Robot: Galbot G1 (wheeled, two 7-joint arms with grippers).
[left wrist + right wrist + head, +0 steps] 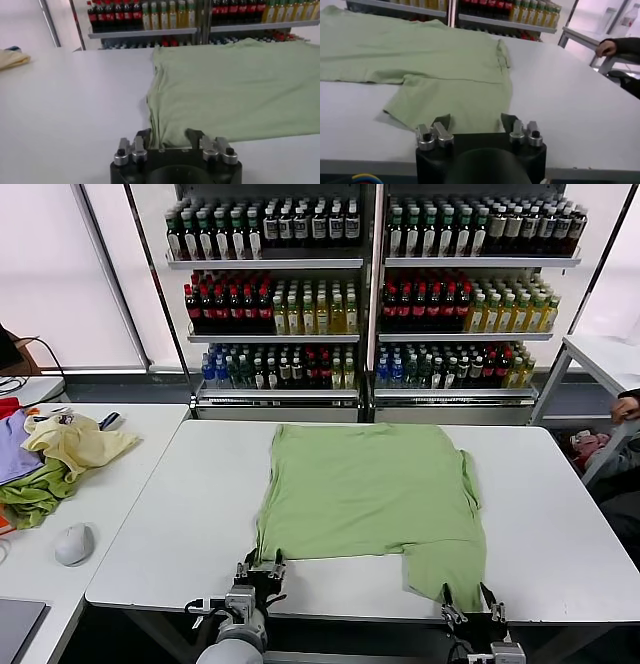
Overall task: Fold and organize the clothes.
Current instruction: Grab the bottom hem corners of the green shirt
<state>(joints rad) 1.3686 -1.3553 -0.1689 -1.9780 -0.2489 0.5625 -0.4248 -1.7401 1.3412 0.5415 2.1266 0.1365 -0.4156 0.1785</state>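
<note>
While both grippers straddle its near edge, shirt (pixel 365 494) lies flat.

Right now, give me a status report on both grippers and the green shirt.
Left gripper open at shirt's near left corner. Right gripper open at near edge of hanging flap. Shirt flat on table, unfolded. Nothing in the way.

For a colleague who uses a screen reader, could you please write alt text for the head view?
A light green shirt lies spread on a white table, with the left gripper and right gripper at its near hem. Bottle shelves stand behind; a clothes heap lies at left.
</note>
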